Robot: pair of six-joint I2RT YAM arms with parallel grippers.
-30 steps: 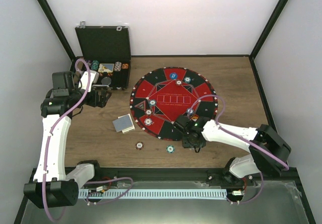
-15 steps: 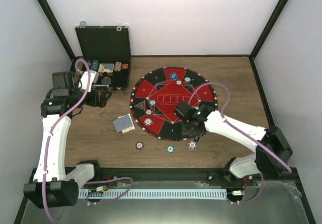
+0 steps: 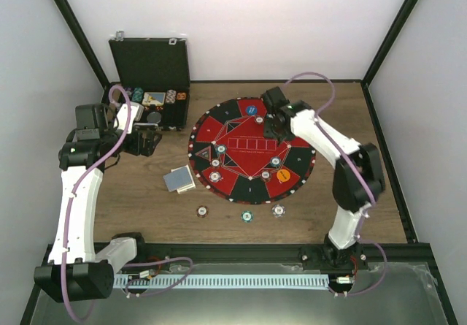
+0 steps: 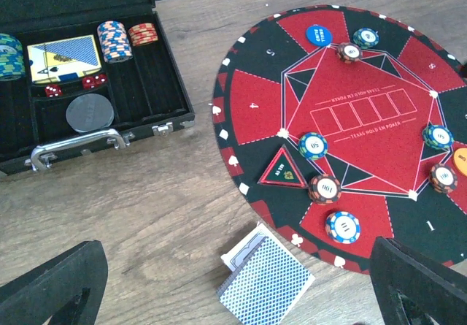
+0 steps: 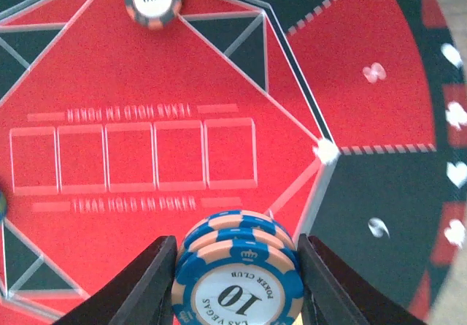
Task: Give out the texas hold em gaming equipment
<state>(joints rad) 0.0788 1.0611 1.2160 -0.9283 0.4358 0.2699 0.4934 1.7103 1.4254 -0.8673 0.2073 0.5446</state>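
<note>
Right pincer (image 5: 237, 266): clamped on a stack of round blue-and-cream striped chips (image 5: 235, 296), over the far part of the round red-and-black felt mat (image 3: 248, 144).
Left pincer (image 3: 149, 139): wide open, far left.
Rectangular blue-backed cards (image 3: 179, 180): on the counter, left of the mat.

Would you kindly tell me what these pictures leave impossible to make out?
Right wrist view: the chip stack in the right hand is cut off by the bottom edge; count unclear.
Top view: that hand hides the stack.
Left wrist view: the left edge crops the black case; the card pile lies back up, faces hidden.
</note>
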